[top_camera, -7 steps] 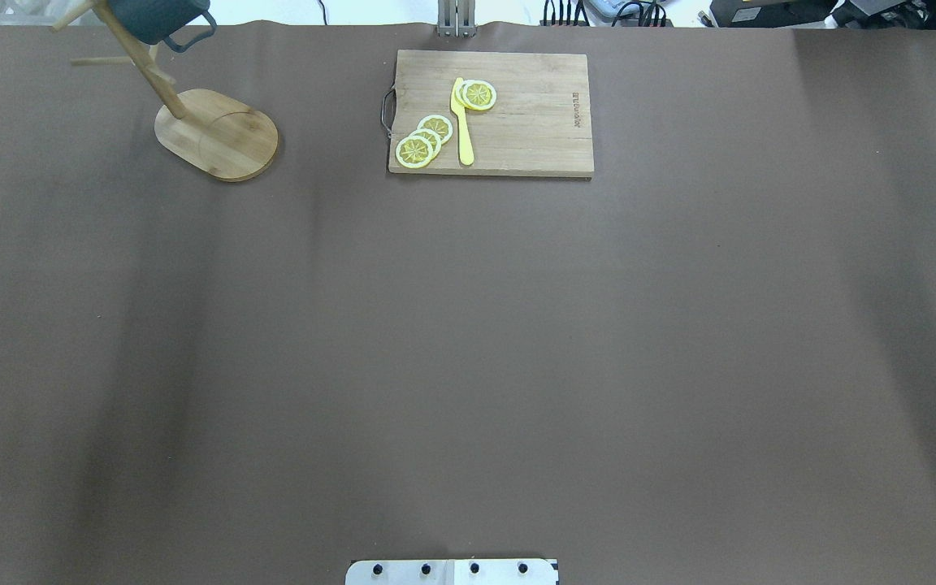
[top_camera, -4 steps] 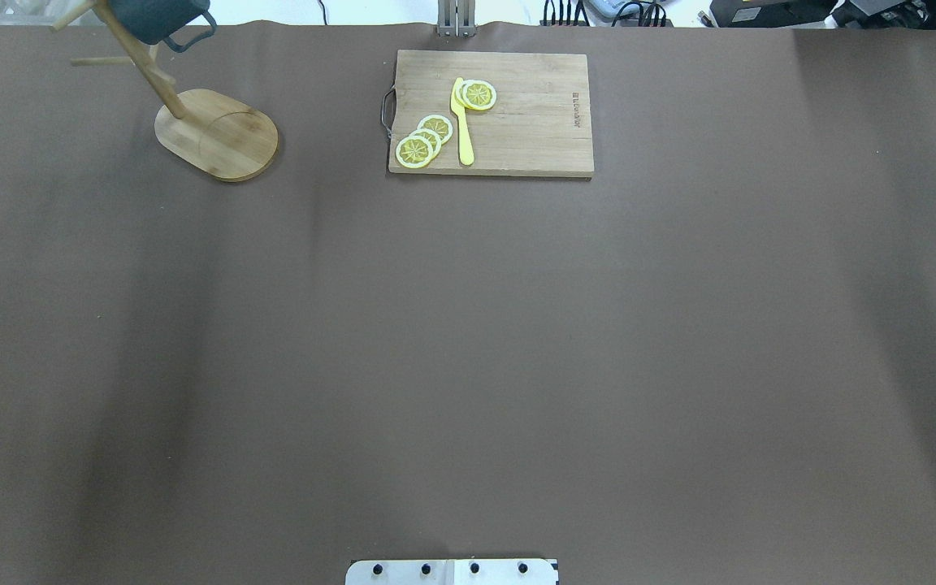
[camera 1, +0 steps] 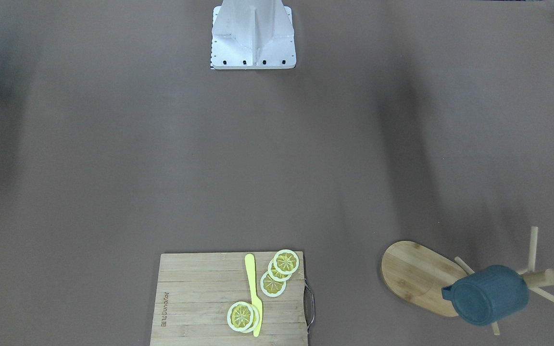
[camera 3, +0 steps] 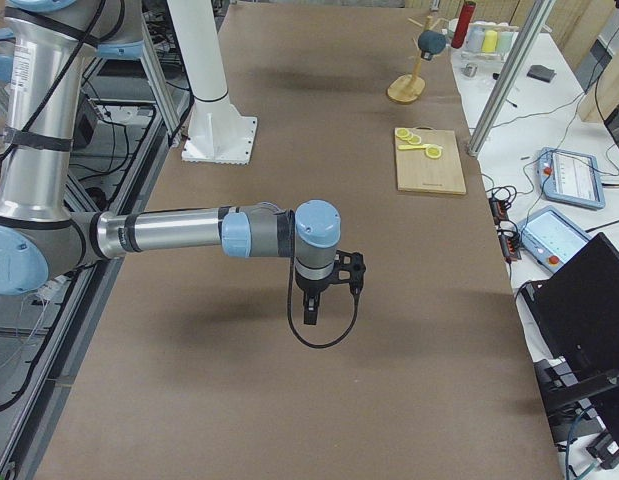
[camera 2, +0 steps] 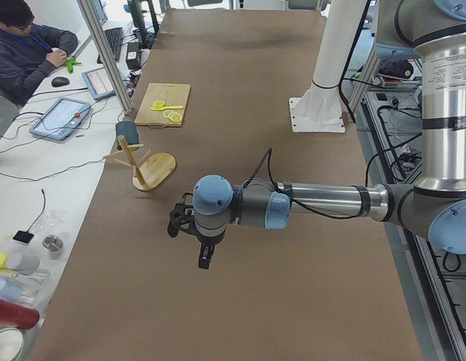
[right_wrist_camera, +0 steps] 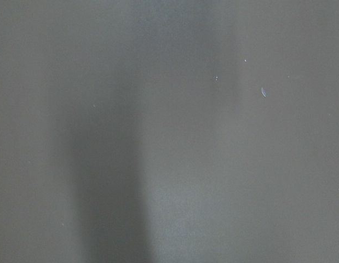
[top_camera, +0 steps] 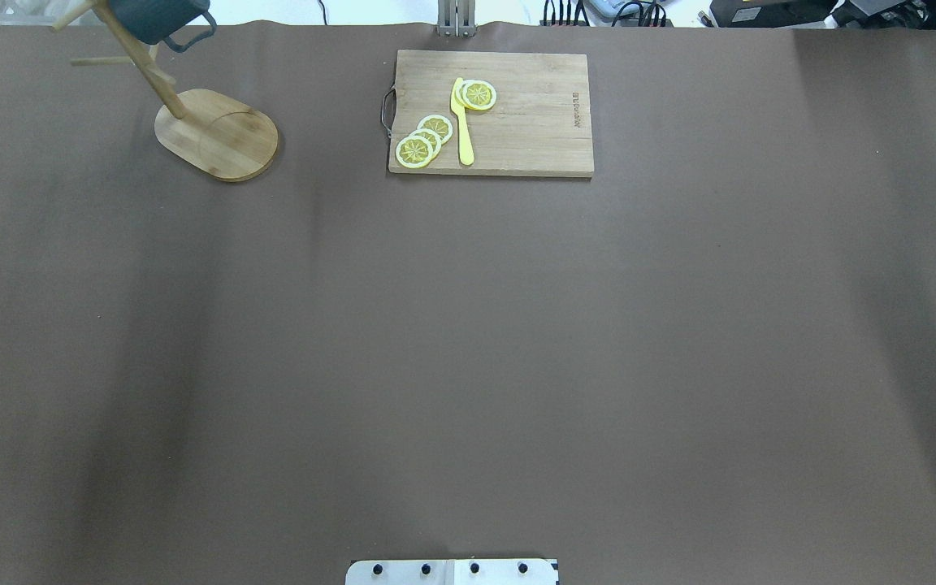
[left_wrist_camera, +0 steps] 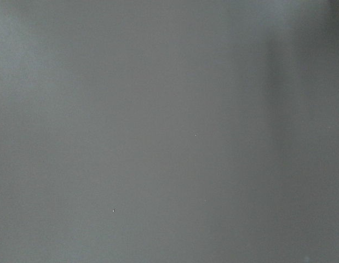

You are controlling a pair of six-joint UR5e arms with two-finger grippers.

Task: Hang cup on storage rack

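The dark slate-blue cup (camera 1: 491, 295) hangs with its mouth over a peg of the bamboo storage rack (camera 1: 416, 274), at the table's far left corner in the overhead view, where the cup (top_camera: 155, 18) sits above the rack's oval base (top_camera: 220, 134). Both arms are far from it. My left gripper (camera 2: 205, 259) shows only in the exterior left view and my right gripper (camera 3: 309, 315) only in the exterior right view, both hovering over bare table and empty; I cannot tell whether they are open or shut. Both wrist views show only the brown table surface.
A bamboo cutting board (top_camera: 517, 114) with several lemon slices (top_camera: 423, 140) and a yellow knife (top_camera: 462, 122) lies at the far middle. The robot's white base (camera 1: 253, 33) stands at the near edge. A person (camera 2: 25, 49) sits beyond the far edge.
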